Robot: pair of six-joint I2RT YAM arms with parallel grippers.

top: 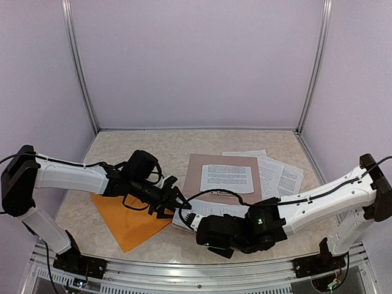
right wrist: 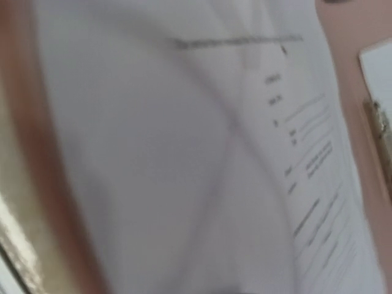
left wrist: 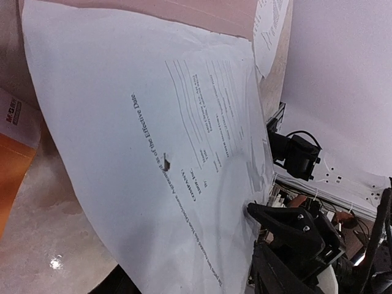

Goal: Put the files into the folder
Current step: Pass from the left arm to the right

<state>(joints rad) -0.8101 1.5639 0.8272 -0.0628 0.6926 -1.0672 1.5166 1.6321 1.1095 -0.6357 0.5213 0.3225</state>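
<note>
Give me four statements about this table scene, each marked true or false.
1. The folder lies left of the clipboard. True.
2. A printed sheet lies on the clipboard. True.
3. All the papers are inside the folder. False: loose sheets lie on and right of the clipboard.
4. The right gripper hangs far from the papers. False: it is at a sheet by the clipboard's near edge.

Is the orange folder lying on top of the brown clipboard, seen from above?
No, the folder lies flat on the table, to the left of the clipboard.
</note>
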